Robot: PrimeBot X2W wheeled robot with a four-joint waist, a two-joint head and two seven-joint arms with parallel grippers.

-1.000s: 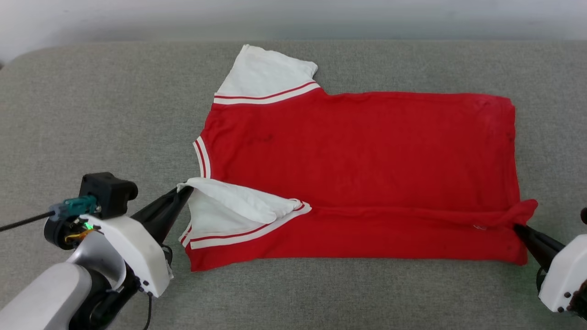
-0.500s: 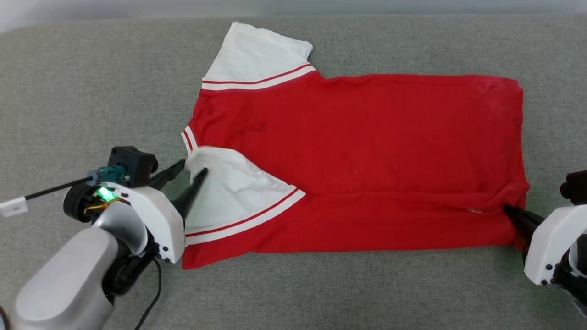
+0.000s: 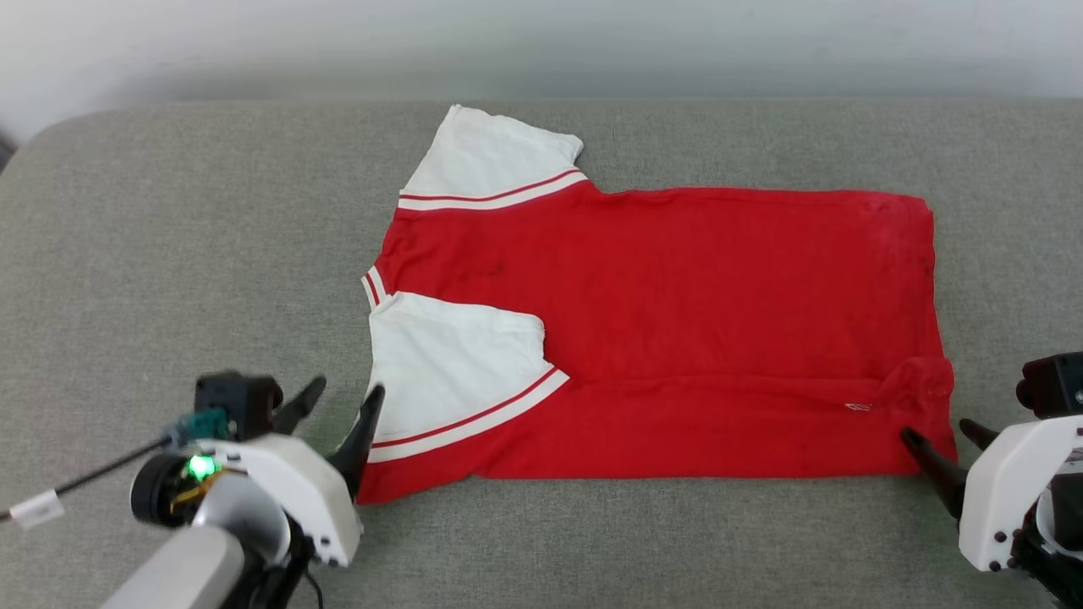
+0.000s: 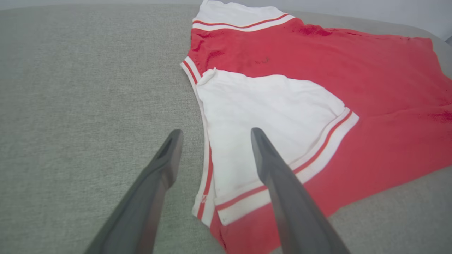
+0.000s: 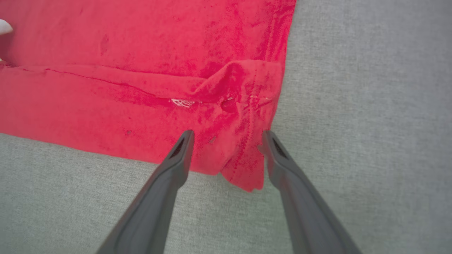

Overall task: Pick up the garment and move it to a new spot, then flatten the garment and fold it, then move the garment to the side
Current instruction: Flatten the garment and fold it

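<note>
The garment (image 3: 677, 279) is a red T-shirt lying flat across the grey cushion, collar end to the left. Its near long edge is folded over onto the body. The near white sleeve (image 3: 448, 364) lies folded on the red cloth, and the far sleeve (image 3: 486, 156) sticks out at the back. My left gripper (image 3: 343, 393) is open beside the near sleeve's edge, holding nothing. In the left wrist view the left gripper (image 4: 216, 132) straddles the striped trim of the garment (image 4: 353, 70). My right gripper (image 3: 937, 431) is open at the crumpled hem corner; its wrist view shows the right gripper (image 5: 227, 133) over the garment (image 5: 106, 42), holding nothing.
The grey cushion (image 3: 169, 254) reaches to a pale wall at the back, with a rounded corner at far left. Bare cushion lies left of the shirt and along the front edge. A thin cable with a white tag (image 3: 38, 507) trails from the left wrist.
Both grippers opened and let go of the garment, then drew back a little. The near sleeve dropped flat, but the hem corner is still crumpled. The head camera shifted too.
</note>
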